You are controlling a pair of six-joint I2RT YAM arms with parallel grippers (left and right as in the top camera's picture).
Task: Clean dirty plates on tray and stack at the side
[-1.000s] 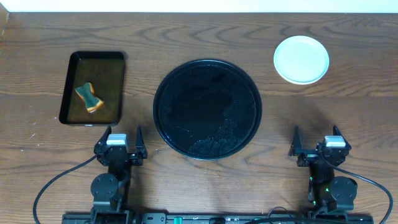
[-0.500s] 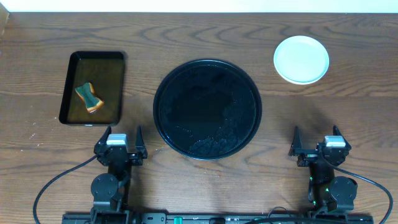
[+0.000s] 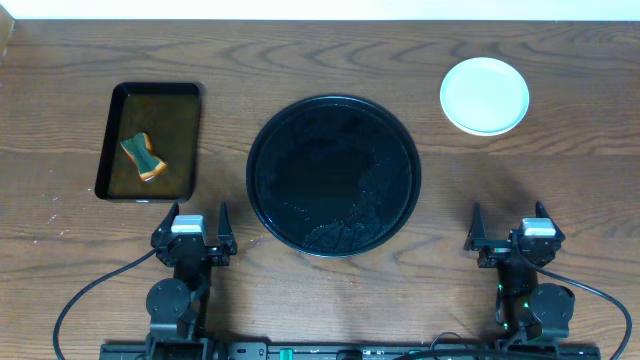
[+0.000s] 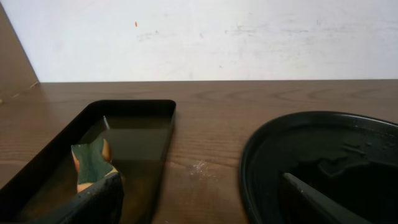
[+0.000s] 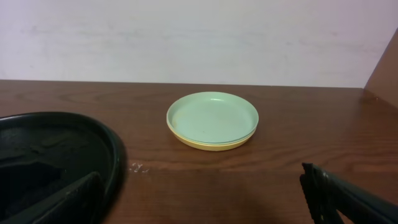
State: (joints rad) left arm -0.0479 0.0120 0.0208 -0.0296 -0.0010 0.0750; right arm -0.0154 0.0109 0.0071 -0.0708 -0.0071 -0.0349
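The plates [image 3: 484, 95] sit in one stack at the back right of the table, a pale mint one on top; the right wrist view [image 5: 212, 119] shows a pale yellow one at the bottom. The large round black tray [image 3: 333, 176] lies in the middle with no plate on it, its surface wet; it also shows in the left wrist view [image 4: 323, 163] and the right wrist view [image 5: 56, 158]. My left gripper [image 3: 193, 232] is open and empty near the front edge, left of the tray. My right gripper [image 3: 508, 232] is open and empty near the front edge, right of the tray.
A rectangular black tray [image 3: 150, 141] at the left holds brownish water and a green and orange sponge [image 3: 143, 156]; both show in the left wrist view, tray [image 4: 149, 115] and sponge [image 4: 91, 163]. A white wall runs behind the table.
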